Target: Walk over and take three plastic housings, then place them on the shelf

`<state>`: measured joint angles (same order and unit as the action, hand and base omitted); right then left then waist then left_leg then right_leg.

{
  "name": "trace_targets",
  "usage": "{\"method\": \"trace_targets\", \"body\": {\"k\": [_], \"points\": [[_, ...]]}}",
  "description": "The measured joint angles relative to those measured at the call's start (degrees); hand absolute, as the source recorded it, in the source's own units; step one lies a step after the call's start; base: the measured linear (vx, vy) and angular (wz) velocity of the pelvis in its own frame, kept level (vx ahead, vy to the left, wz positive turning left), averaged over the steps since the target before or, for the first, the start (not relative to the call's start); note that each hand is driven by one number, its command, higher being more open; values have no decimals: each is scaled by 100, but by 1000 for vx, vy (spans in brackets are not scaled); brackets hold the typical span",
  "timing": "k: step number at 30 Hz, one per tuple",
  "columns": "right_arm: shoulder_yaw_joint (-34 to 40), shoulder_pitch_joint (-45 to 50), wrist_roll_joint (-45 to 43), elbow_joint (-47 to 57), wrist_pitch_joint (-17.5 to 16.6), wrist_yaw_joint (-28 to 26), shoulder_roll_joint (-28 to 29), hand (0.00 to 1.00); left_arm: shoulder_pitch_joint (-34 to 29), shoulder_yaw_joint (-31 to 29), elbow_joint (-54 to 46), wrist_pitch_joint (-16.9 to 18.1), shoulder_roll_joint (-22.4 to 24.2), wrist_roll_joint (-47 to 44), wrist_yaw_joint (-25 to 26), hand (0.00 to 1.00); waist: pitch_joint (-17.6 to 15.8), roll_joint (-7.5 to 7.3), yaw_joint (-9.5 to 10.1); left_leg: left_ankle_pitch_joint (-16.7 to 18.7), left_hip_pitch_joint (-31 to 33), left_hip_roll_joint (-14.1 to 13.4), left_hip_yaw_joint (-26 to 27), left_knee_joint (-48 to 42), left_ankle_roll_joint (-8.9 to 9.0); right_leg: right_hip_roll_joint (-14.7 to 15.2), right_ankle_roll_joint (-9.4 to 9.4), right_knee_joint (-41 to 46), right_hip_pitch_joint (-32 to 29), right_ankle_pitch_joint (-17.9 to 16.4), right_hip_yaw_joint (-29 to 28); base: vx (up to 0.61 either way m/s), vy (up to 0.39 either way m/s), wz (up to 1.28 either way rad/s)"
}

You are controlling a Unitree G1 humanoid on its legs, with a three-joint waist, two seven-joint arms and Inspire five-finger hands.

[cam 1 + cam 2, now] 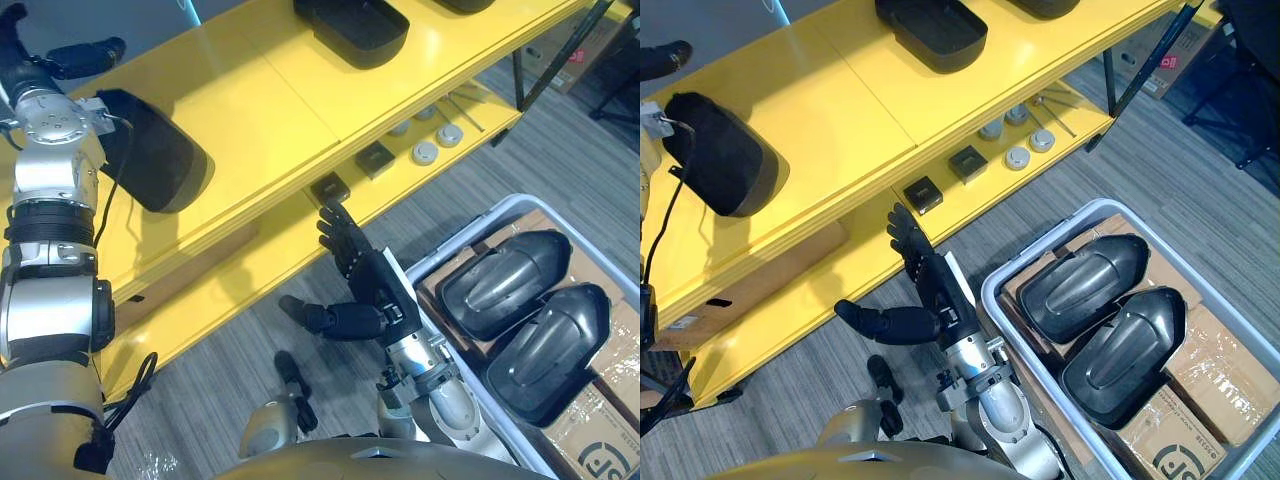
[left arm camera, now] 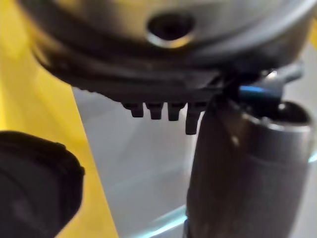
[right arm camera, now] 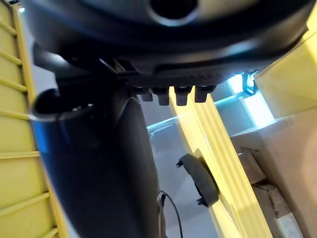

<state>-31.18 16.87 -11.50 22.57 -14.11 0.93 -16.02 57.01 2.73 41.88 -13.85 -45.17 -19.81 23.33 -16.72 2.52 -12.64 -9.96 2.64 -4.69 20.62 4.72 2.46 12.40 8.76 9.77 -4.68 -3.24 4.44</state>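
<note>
On the top board of the yellow shelf (image 1: 250, 110) you can see three black housings. The near housing (image 1: 155, 150) lies by the left end, close beside your left arm. The middle housing (image 1: 350, 28) lies farther along to the right. The far housing (image 1: 1045, 6) shows just a bit at the top edge. Your left hand (image 1: 85, 55) is up past the near housing, over the back of the shelf. Its fingers look straight and it holds nothing. Your right hand (image 1: 375, 285) is low down over the floor (image 1: 230, 350), in front of the lower board. It is spread wide, with fingers pointing up at the shelf and the thumb sticking out to the left. It holds nothing too. To the right of that hand a grey bin (image 1: 460, 232) stands on the floor. Two more housings (image 1: 500, 275) lie side by side in it on cardboard (image 1: 600, 420), touching each other. On the lower board you can see some small grey discs (image 1: 425, 152) and two small black squares (image 1: 375, 158).
</note>
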Motion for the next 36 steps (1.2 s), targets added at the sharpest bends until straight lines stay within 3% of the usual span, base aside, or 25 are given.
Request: {"method": "trace_targets", "body": {"k": [2, 6, 8, 9, 11, 12, 13, 15, 16, 18, 19, 22, 26, 29, 36], "points": [[92, -114, 9, 1, -20, 3, 1, 100, -14, 100, 85, -180, 13, -54, -394, 100, 45, -7, 12, -8, 0, 0, -15, -1, -4, 0, 8, -38, 33, 30, 26, 30, 0, 3], [259, -191, 140, 4, -20, 37, 22, 100, -191, 101, 122, -204, 36, -291, -510, 100, 47, -6, 36, -27, -1, 5, -58, -1, -32, -4, 7, -110, 104, 79, 92, 10, 6, 6], [352, -168, 256, 4, -20, 41, 25, 100, -214, 101, 114, 94, 37, -472, -336, 100, 47, -6, 86, -34, -1, 5, -63, -2, -40, -4, 4, -115, 105, 81, 99, 0, 0, 0], [440, -122, 450, 5, -26, 75, 31, 100, -215, 92, -45, 554, 39, -530, -94, 100, 47, -6, 125, -39, -1, 7, -76, -2, -43, -4, -7, -134, 121, 90, 117, -8, 7, 10], [653, -17, 696, 1, -86, 84, 30, 100, -268, 29, -835, 1108, 34, -492, 332, 100, 52, -14, 175, -44, -1, 23, -151, -2, -47, 0, -7, -196, 202, 106, 195, -5, 11, 16], [831, -17, 885, 0, -219, 1, 4, 100, -536, -278, -2166, 1704, 11, -279, 754, 100, 94, -60, 233, -45, -1, 28, -171, -2, -47, 5, -7, -204, 224, 106, 224, -1, 10, 9], [860, -23, 902, 0, -248, -22, -5, 100, -598, -336, -2390, 1783, 12, -209, 819, 100, 111, -67, 238, -45, -1, 28, -176, -2, -47, 5, -7, -208, 231, 106, 229, 13, 5, 10], [1047, -153, 1108, -3, -483, -103, -222, 100, -1386, -767, -4135, 2353, 79, 128, 1055, 100, 257, -70, 247, -44, -82, 28, -280, 1, -47, 3, -2, -302, 424, 108, 350, 50, -16, 16], [1079, -236, 1133, -15, -506, -114, -297, 100, -1681, -893, -4567, 2437, 176, 205, 1077, 100, 293, -60, 263, -43, -128, 26, -317, 1, -46, 1, -2, -318, 496, 107, 385, 52, -27, 25], [1237, -539, 1285, -80, -523, -145, -610, 100, -2799, -1179, -5720, 2662, 766, 330, 1086, 100, 506, 7, 350, -39, -157, 18, -466, 2, -39, -15, -2, -419, 674, 107, 556, 16, -25, 36], [1396, -922, 1350, -265, -460, -149, -823, 100, -3730, -1238, -6390, 2758, 1382, 583, 1037, 100, 555, 24, 510, -53, -221, 0, -618, 3, 4, -44, -13, -496, 838, 99, 713, -34, -24, 41], [1705, -1654, 1645, -909, -44, 7, -1067, 100, -5192, -1223, -6689, 2549, 2160, 745, 656, 100, 637, -14, 900, -30, -174, -32, -988, 36, 160, -108, -95, -531, 1003, 6, 1070, -117, -36, 55], [1667, -2503, 2163, -1530, 462, 187, -1086, 100, -6467, -1232, -6583, 2102, 2687, 747, 204, 100, 690, -128, 1318, -142, 40, 18, -1347, 35, 250, -125, -117, -596, 1040, 20, 1391, -84, 2, 46], [1411, -3097, 2476, -1777, 766, 196, -1027, 100, -7003, -1201, -6304, 1992, 2921, 733, -203, 100, 709, -225, 1540, -211, 47, 91, -1469, 30, 214, -90, -145, -595, 1117, 49, 1476, -14, 23, 27], [877, -4118, 3330, -2846, 1250, 657, -1008, 100, -7385, -1114, -6250, 2028, 3442, 643, -867, 100, 708, -234, 1853, -230, 135, 156, -1692, 35, 169, -61, -138, -593, 1182, 46, 1716, -18, -4, 17]]}}
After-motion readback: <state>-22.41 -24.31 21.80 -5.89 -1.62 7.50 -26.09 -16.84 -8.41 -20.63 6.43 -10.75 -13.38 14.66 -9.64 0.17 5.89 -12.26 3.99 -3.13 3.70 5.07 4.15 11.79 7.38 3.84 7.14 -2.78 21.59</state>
